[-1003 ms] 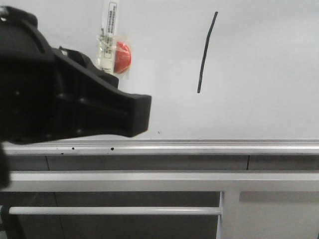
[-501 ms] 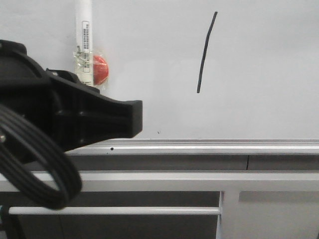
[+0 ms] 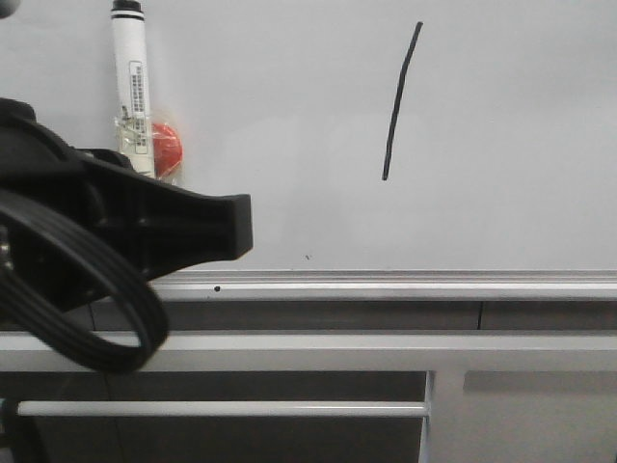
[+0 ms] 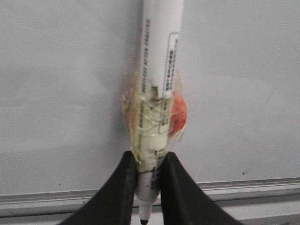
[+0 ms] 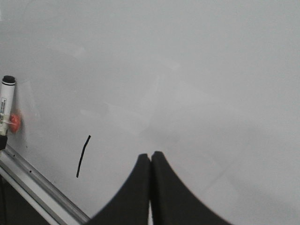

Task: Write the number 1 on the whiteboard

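Marker (image 4: 157, 89) label unreadable, gripped by left fingers (image 4: 123, 187), right fingers (image 5: 140, 187) closed empty.

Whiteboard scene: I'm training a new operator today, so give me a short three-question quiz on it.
1. True or false: the number 1 is already drawn on the whiteboard.
2. Which gripper holds the marker?
A. left gripper
B. right gripper
C. neither
3. In the front view, on which side of the stroke is the marker?

Key:
1. True. A black, slightly slanted stroke is on the board.
2. A. The left gripper is shut on the marker; the right gripper's fingers are together with nothing between them.
3. To the left of the stroke, apart from it.
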`<state>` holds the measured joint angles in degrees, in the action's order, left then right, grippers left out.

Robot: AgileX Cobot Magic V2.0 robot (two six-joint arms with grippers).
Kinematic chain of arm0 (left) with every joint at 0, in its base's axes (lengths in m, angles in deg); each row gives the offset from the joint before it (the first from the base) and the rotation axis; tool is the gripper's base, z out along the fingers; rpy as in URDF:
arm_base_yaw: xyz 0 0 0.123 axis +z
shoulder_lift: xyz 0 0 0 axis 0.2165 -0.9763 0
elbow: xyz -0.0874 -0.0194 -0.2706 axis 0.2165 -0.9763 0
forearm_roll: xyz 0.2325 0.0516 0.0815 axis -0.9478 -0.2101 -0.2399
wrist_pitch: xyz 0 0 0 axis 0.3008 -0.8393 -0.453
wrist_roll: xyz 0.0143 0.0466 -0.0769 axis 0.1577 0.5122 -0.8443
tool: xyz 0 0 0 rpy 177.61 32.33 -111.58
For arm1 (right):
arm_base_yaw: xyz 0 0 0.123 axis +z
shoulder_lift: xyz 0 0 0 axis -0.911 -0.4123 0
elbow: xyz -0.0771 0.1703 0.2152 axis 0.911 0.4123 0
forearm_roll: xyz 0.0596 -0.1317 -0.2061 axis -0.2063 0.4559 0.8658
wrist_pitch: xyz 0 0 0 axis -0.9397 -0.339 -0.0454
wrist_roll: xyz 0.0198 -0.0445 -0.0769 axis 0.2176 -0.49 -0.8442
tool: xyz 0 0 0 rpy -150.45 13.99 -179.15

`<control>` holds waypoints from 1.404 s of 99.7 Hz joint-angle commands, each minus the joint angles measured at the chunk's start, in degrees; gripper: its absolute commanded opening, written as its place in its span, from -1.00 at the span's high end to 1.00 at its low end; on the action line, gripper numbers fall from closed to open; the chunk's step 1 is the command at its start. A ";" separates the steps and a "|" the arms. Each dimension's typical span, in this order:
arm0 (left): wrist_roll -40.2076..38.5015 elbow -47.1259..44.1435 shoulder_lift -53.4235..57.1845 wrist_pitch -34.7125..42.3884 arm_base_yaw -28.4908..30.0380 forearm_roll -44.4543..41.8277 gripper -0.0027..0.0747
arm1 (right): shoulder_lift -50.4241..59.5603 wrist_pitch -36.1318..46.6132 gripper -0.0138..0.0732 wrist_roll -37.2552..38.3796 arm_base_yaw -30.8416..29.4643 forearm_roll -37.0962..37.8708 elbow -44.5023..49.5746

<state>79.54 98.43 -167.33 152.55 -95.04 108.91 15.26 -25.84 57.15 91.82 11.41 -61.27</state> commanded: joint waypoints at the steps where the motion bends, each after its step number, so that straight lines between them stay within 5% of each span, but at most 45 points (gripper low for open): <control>1: -0.79 1.22 0.52 8.17 0.76 -4.21 0.98 | -0.37 4.99 0.83 0.07 -0.44 0.52 -1.49; 42: -2.53 1.32 0.04 6.49 5.23 -6.18 0.98 | -0.37 4.99 0.83 0.07 -0.44 0.42 -1.49; 95: -2.53 1.32 2.12 5.42 2.27 -2.81 0.98 | -0.37 4.99 0.83 0.07 -0.44 0.42 -1.49; 140: -2.27 1.32 6.24 -9.67 6.42 -3.06 0.98 | -0.37 4.99 0.83 0.07 -0.44 0.42 -1.49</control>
<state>77.80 98.52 -162.88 142.22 -89.26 107.80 15.26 -25.84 57.29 91.82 11.41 -61.27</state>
